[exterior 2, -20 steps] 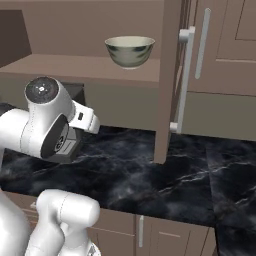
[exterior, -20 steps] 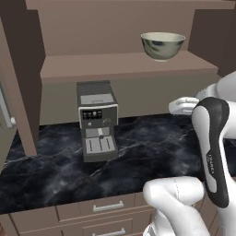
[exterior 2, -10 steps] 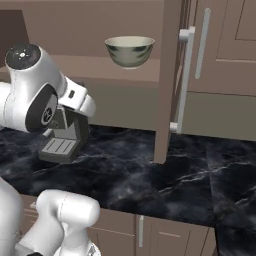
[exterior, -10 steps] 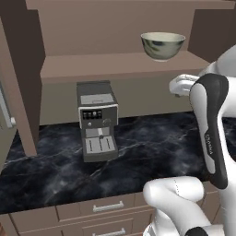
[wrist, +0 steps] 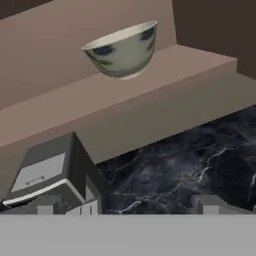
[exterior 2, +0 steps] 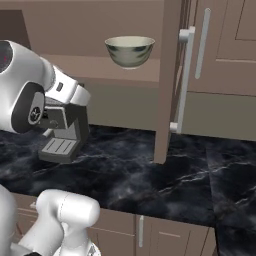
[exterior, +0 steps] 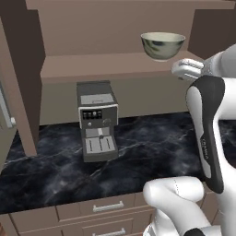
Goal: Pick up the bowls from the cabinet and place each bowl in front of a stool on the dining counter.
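Fingers [wrist: 215, 204] spread wide and empty have been raised from coffee machine [exterior: 97, 120] height toward the cream-white bowl [exterior: 162, 45], seated right of that machine on the cabinet shelf [exterior: 106, 64], so a grasp is judged imminent.

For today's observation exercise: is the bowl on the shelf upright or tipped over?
Upright. The bowl sits on its base on the shelf, rim level and facing up.

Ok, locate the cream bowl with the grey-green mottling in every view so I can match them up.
Left base view: bowl upper right, on the cabinet shelf.
Right base view: upper middle, on the same shelf, left of the open door.
Hand view: upper middle, tilted with the camera.
Shared landmark: the grey coffee machine on the black marble worktop, below and left of the bowl.
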You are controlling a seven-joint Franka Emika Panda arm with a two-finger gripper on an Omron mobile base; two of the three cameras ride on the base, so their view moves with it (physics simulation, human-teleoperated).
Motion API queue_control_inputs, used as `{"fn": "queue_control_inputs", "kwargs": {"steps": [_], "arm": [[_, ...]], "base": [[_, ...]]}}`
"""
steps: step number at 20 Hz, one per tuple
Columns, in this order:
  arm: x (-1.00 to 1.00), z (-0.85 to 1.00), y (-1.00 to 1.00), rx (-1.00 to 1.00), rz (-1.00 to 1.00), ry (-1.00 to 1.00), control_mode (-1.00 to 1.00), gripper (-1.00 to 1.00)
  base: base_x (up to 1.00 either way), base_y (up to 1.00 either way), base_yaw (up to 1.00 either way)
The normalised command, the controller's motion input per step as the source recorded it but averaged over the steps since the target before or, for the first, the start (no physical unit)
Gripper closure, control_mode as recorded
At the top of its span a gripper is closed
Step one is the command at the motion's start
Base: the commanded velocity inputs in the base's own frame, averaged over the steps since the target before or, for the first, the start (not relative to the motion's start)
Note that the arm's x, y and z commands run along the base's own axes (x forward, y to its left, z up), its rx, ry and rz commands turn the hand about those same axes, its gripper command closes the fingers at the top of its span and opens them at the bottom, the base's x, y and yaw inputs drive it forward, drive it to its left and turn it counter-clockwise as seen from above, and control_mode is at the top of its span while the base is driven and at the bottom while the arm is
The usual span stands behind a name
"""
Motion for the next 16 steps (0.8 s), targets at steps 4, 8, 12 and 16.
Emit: {"fn": "queue_control_inputs", "kwargs": {"steps": [4,8,12,16], "arm": [[0.1,0.45,-0.06,0.05,-0.11,-0.25,-1.0,-1.0],[0.1,0.54,-0.17,0.08,-0.08,-0.06,-1.0,-1.0],[0.16,0.52,-0.31,0.09,-0.06,0.06,-1.0,-1.0],[0.19,0.22,-0.28,0.08,-0.02,0.12,-1.0,-1.0]], "base": [[0.0,0.0,0.0],[0.0,0.0,0.0],[0.0,0.0,0.0],[0.0,0.0,0.0]]}}
